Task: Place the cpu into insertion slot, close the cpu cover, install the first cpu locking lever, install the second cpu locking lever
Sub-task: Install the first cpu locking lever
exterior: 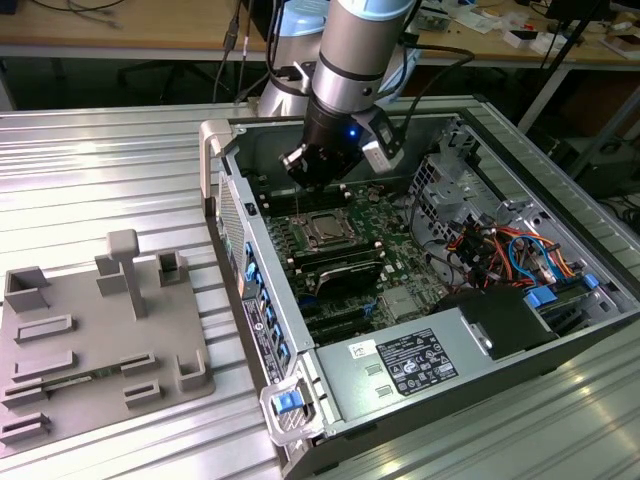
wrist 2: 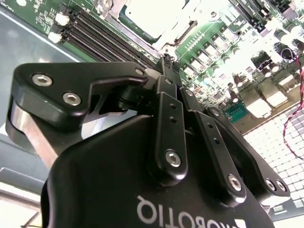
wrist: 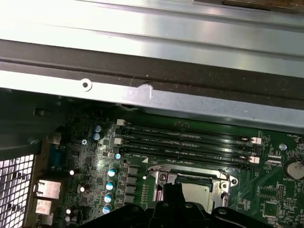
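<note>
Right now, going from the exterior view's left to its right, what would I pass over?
Grey fixture plate → row of blue tabs on the case wall → cpu in its socket → white power supply label → orange and red cables.

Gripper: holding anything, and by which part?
Nothing seen held. The gripper is shut, its tips over the edge of the processor socket.

Open grey metal computer case (exterior: 262, 300) lies on ribbed aluminium worktop (exterior: 100, 170). Grey plastic fixture plate (exterior: 90, 340) lies beside it, at the exterior view's left. Black gripper (exterior: 316, 184) hangs over green motherboard (exterior: 400, 250) inside the case.
</note>
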Available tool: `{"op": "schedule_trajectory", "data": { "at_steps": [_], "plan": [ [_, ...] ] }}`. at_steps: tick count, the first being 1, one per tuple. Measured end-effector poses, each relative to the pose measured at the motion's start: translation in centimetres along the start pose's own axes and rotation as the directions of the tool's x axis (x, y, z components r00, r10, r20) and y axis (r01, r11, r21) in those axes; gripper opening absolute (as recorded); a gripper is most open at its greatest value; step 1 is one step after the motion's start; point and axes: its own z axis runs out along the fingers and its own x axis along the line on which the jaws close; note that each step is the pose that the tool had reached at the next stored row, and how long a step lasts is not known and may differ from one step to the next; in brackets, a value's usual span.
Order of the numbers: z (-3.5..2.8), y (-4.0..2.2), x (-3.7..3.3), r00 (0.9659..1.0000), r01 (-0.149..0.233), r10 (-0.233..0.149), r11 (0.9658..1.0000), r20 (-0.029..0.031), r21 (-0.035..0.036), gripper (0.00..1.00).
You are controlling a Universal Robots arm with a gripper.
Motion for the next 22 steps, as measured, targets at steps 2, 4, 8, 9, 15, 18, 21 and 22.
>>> {"op": "schedule_trajectory", "data": {
  "at_steps": [2, 4, 8, 9, 15, 18, 21, 22],
  "plan": [
    [-0.24, 0.02, 0.01, 1.0, -0.001, 0.001, 1.0, 0.0001, 0.0004, 0.11],
    [-0.28, 0.02, 0.01, 1.0, -0.001, 0.001, 1.0, 0.0004, 0.0003, 0.11],
    [-0.32, -0.14, 0.04, 1.0, -0.001, 0.001, 1.0, 0.0001, 0.0006, 0.11],
    [-0.32, -0.22, 0.05, 1.0, -0.001, 0.001, 1.0, 0.0, 0.0007, 0.11],
    [-0.35, -0.73, 0.27, 1.0, -0.001, 0.001, 1.0, 0.0001, 0.0012, 0.11],
    [-0.36, -0.8, 0.75, 1.0, -0.001, 0.001, 1.0, -0.0001, 0.0022, 0.11],
    [-0.35, -0.78, 1.3, 1.0, -0.001, 0.001, 1.0, -0.0004, 0.0038, 0.11],
    [-0.35, -0.76, 1.5, 1.0, -0.001, 0.001, 1.0, -0.0006, 0.0043, 0.11]
  ]
}}
